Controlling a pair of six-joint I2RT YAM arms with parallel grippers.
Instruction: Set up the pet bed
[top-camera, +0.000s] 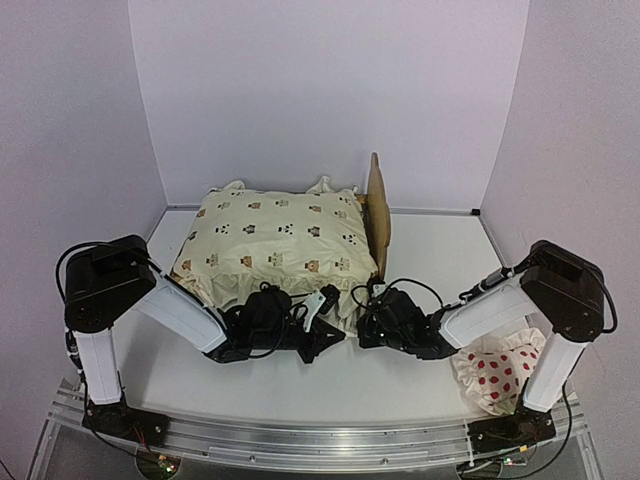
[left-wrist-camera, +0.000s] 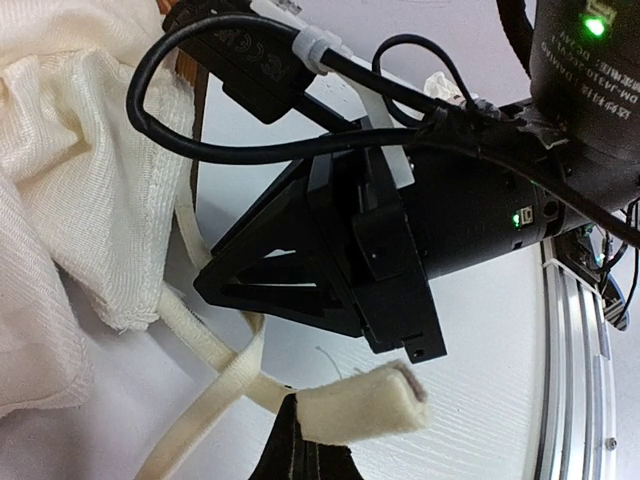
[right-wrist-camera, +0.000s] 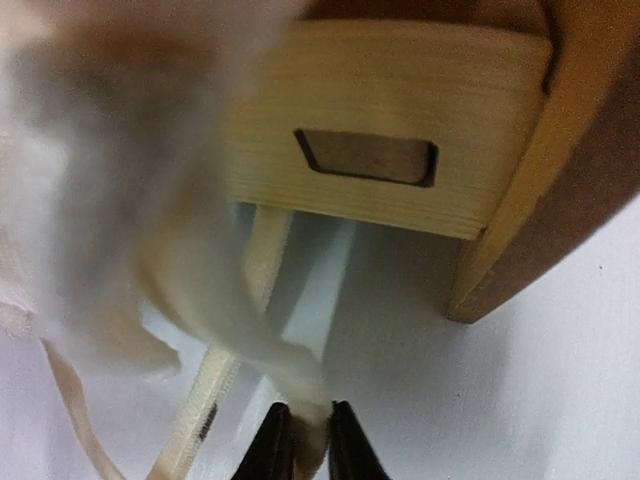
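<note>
Seen from above, the pet bed (top-camera: 378, 205) sits at the back middle of the white table (top-camera: 300, 390). Its scalloped wooden headboard stands upright at its right end. A cream cover (top-camera: 280, 235) printed with small animals lies over the frame and hides most of it, and its ruffled edge hangs over the near side. Both my arms reach in low to that near edge and meet close together in front of it.

My left gripper (left-wrist-camera: 298, 445) is clenched on the end of a cream fabric tie (left-wrist-camera: 365, 403), which trails across the table from the cover. My right gripper (right-wrist-camera: 300, 445) is pinched on a blurred fold of the cover, just below the corner where a pale wooden rail meets the headboard. A white pillow with red dots (top-camera: 500, 370) lies near my right arm's base, well apart from the bed.
</note>
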